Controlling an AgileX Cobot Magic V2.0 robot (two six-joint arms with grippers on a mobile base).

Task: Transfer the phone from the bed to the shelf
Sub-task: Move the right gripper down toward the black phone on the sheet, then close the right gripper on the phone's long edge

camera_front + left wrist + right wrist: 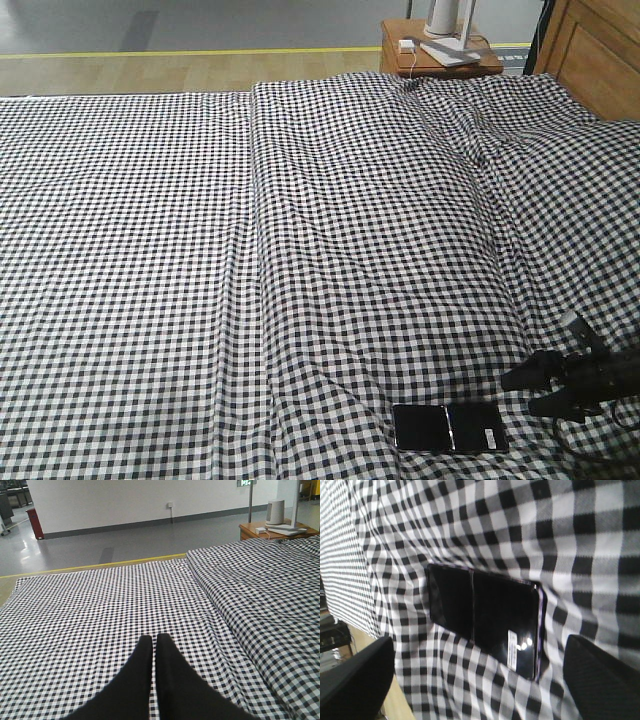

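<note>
The phone (448,428) lies flat on the bed (300,250) near its front edge, glossy black with a crease and a small white sticker. My right gripper (522,393) hovers just right of it, open and holding nothing. In the right wrist view the phone (485,620) sits just ahead of the wide gap of the right gripper (480,680), on the checked sheet. Over bare sheet (100,605) further left, my left gripper (152,639) is shut, fingers together and empty. The shelf is out of view.
A small brown nightstand (440,60) with a white device and cable stands behind the bed at the back right. The wooden headboard (590,50) rises at the right. Grey floor with a yellow line (100,565) lies beyond the bed.
</note>
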